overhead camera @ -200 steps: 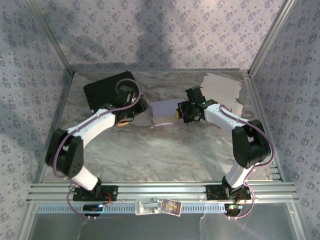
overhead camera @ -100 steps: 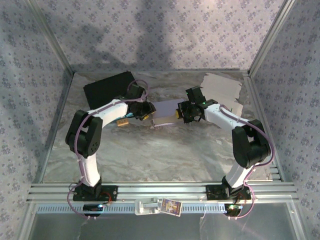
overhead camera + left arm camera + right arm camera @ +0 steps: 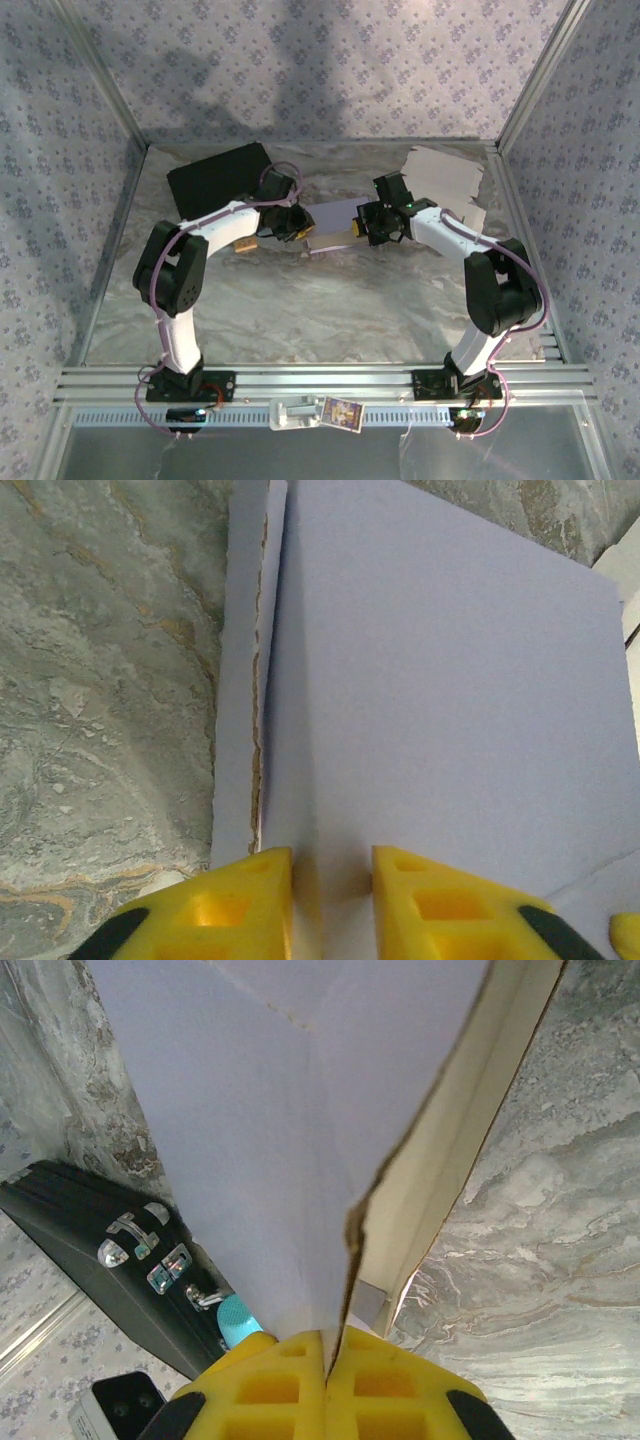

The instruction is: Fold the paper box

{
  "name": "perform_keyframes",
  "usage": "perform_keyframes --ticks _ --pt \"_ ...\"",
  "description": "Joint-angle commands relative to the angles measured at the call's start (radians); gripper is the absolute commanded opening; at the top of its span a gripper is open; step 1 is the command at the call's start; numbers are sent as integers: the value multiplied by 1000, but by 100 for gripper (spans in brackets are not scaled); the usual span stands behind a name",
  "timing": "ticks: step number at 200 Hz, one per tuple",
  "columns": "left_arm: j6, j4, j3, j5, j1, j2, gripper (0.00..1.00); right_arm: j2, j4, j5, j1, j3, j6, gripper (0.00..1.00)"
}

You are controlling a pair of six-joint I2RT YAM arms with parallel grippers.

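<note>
Pale lilac partly folded paper box (image 3: 330,218) lies toward the far edge of the bench (image 3: 300,300). Right gripper (image 3: 328,1345) is clamped on its right flap, likely anchoring it. Left gripper (image 3: 333,865) sits at the left crease, jaws narrowly apart; cannot tell whether it grips.

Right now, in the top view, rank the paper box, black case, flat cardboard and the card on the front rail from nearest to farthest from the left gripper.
1. The paper box, right at the left gripper, centre.
2. The black case, back left.
3. The flat cardboard, back right.
4. The card, front rail.
</note>
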Motion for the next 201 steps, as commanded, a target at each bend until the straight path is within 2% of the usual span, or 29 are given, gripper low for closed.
perform_keyframes --ticks 1,77,83,95,113,148,185,201 --pt "-1 21 -20 14 -7 -5 21 13 -40 -19 3 8 -20 0" --pt "1 28 -109 -12 -7 -68 15 -42 -59 -41 28 -62 -29 0" --pt "9 12 -112 -19 -7 -75 17 -47 -60 -42 28 -70 -29 0" --pt "28 -39 -108 -41 -7 -92 27 -55 -63 -51 32 -85 -28 0" --pt "55 -106 -110 -79 -10 -132 31 -65 -93 -59 41 -92 -35 0" --pt "95 -159 -138 -98 -9 -191 45 -76 -162 -59 57 -101 -62 1" --pt "88 -98 -163 -11 -16 -163 48 -59 -156 -64 64 -113 -71 1" --pt "81 -102 -165 -12 -32 -137 47 -49 -163 -68 64 -113 -84 1"
